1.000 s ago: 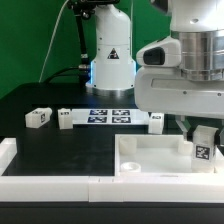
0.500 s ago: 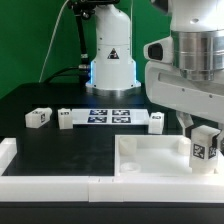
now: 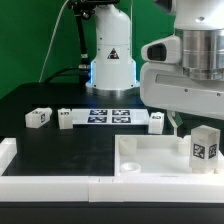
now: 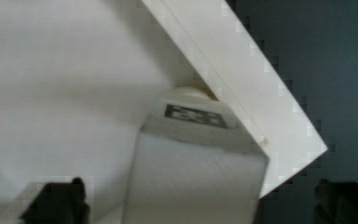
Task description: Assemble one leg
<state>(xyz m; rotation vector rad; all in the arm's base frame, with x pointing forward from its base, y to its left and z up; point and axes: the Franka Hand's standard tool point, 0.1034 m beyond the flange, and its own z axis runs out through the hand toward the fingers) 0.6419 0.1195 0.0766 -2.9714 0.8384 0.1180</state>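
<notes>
The white tray (image 3: 150,160), a large square part with a round socket at its near corner, lies on the black counter (image 3: 60,150) and serves as the landmark here. A leg (image 3: 204,146), a stubby white block with a black-and-white tag facing the camera, stands upright on the tray's near corner toward the exterior view's right. Above that corner hangs the robot's end effector (image 3: 180,122); only one thin finger shows clearly beside the leg, apart from it. In the wrist view the leg (image 4: 197,160) fills the middle, tag at its far end, with the two dark fingertips (image 4: 55,200) well out to either side and not touching it, so the end effector stands wide and holds nothing (its second tip is half cut off by the frame edge). Behind the tray, the marker board (image 3: 110,116) lies flat. Another leg (image 3: 157,122) sits just beside the board near the tray's back edge, and two more (image 3: 65,118) (image 3: 38,118) rest farther off toward the exterior view's left. A white ledge (image 3: 40,185) runs along the counter's near side, beside the tray.
</notes>
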